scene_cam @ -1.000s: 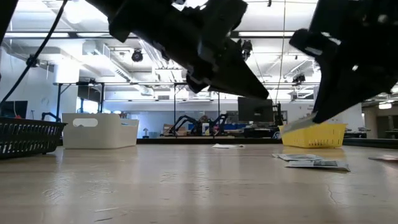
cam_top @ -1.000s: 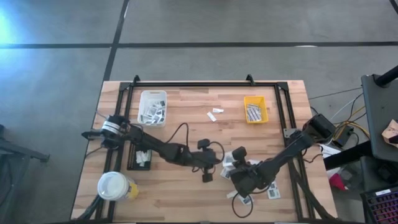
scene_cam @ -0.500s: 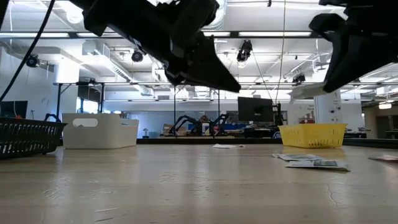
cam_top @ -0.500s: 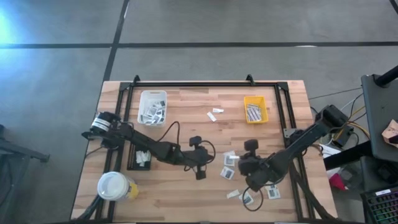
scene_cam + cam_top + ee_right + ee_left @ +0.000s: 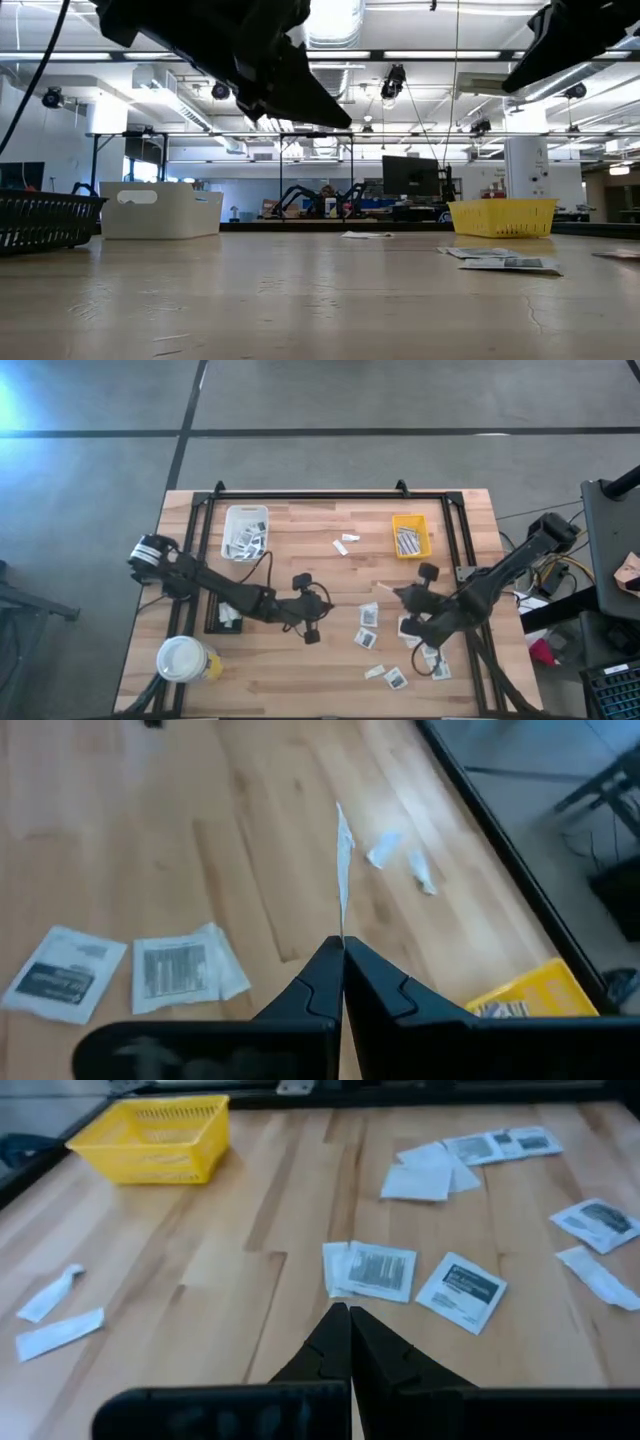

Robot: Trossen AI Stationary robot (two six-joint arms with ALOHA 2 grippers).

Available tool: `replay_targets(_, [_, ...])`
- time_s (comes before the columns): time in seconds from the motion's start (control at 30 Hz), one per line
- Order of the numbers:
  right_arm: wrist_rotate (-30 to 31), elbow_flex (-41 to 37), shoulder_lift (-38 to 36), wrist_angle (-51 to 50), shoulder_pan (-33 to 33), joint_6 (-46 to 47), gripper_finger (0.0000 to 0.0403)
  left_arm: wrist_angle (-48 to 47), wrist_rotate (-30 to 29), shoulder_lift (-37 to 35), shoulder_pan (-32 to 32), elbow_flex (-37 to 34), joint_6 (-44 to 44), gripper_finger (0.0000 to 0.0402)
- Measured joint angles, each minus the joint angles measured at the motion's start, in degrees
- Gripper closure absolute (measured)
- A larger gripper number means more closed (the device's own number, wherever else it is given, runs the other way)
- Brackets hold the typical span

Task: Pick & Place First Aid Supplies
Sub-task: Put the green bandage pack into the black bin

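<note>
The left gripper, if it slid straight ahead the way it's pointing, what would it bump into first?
Probably the striped packet, lying just beyond the shut left gripper; depth is hard to judge, so it might pass over it.

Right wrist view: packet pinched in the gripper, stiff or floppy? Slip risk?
The white packet stands nearly straight, edge-on, from the shut right gripper, so it is probably fairly stiff. It looks paper-thin, so likely very light. Pinched only at one edge, it may swivel or slip. The left gripper is shut on nothing.

far left: white tray (image 5: 245,532)
far right: yellow tray (image 5: 410,536)
between trays: two strips (image 5: 345,543)
near right: loose packets (image 5: 367,626) on the table (image 5: 300,670)
</note>
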Motion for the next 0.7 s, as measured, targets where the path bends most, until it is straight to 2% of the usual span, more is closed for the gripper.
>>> replay_targets(0.23, [0.9,-3.42,-4.48,1.94,-0.39,6.34,0.0394,1.76,-2.01,-3.88,-1.1,-4.71,-0.07,0.0401])
replay_targets(0.37, [0.52,-6.02,-4.92,8.14,-0.44,6.91,0.0394,8.69,-1.8,-4.75,-1.37,-7.57,0.91,0.0401])
replay_targets(0.57, [-3.05,-9.04,-3.64,20.9,-0.44,4.68,0.0394,13.97,1.48,-4.75,-1.35,-9.0,1.57,0.0401])
replay_targets(0.7, [-5.92,-10.66,-2.5,30.98,-0.42,1.09,0.0394,14.32,6.77,-4.73,-1.35,-8.58,2.34,0.0397])
